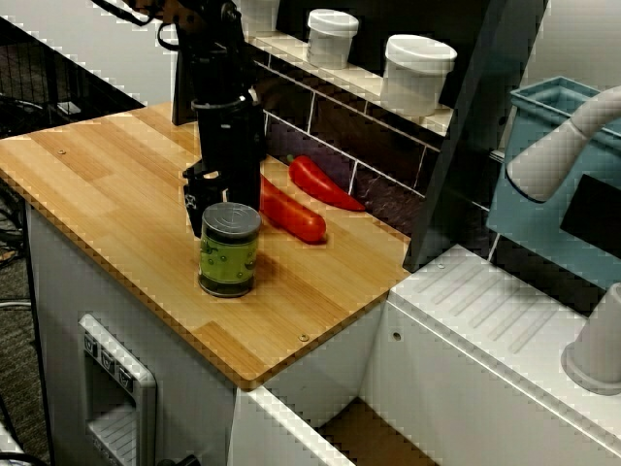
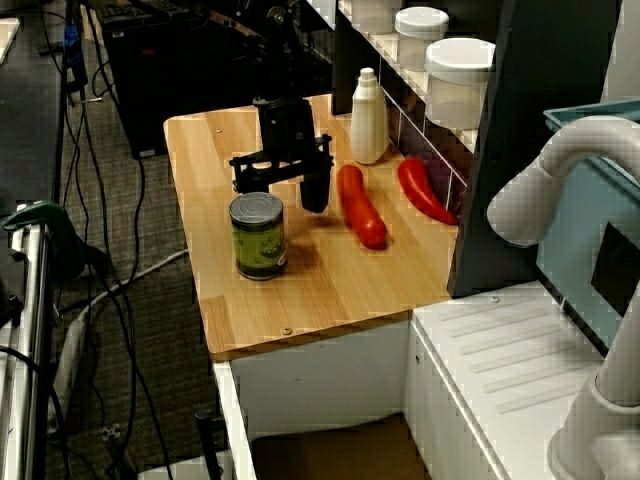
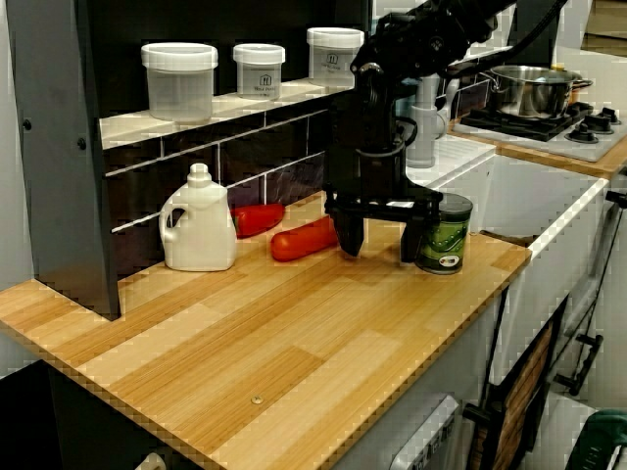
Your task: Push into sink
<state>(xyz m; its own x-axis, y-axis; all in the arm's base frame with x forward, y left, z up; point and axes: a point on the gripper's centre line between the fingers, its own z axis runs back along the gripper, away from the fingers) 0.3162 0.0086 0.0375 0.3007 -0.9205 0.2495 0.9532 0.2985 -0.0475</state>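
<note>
In the view from the sink end, you see the green-labelled can [image 1: 230, 249] standing upright on the wooden countertop [image 1: 107, 194], a little back from its front edge. Your gripper [image 1: 209, 199] hangs straight down just behind the can, its black fingers spread and holding nothing; whether it touches the can you cannot tell here. Two red peppers [image 1: 301, 199] lie behind, near the tiled back wall. The sink [image 1: 364, 437] shows as a white basin with a brown floor at the bottom edge, below the counter's corner, well apart from the can. The ridged white drainboard [image 1: 485, 301] lies to the right.

In the higher view over the sink, you see the gripper [image 2: 283, 180] open, one finger [image 2: 314, 190] down beside the nearer pepper [image 2: 360, 205] and the can [image 2: 258, 236] just in front of the fingers. A white bottle [image 2: 368, 118] stands by the wall. The sink [image 2: 330, 455] lies beyond the counter's end.

In the view from the far end of the counter, you see the gripper [image 3: 382, 230] spread wide and empty, the can [image 3: 443, 233] just beside its far finger, near the counter's end. The white jug [image 3: 199, 220] stands at the wall.
</note>
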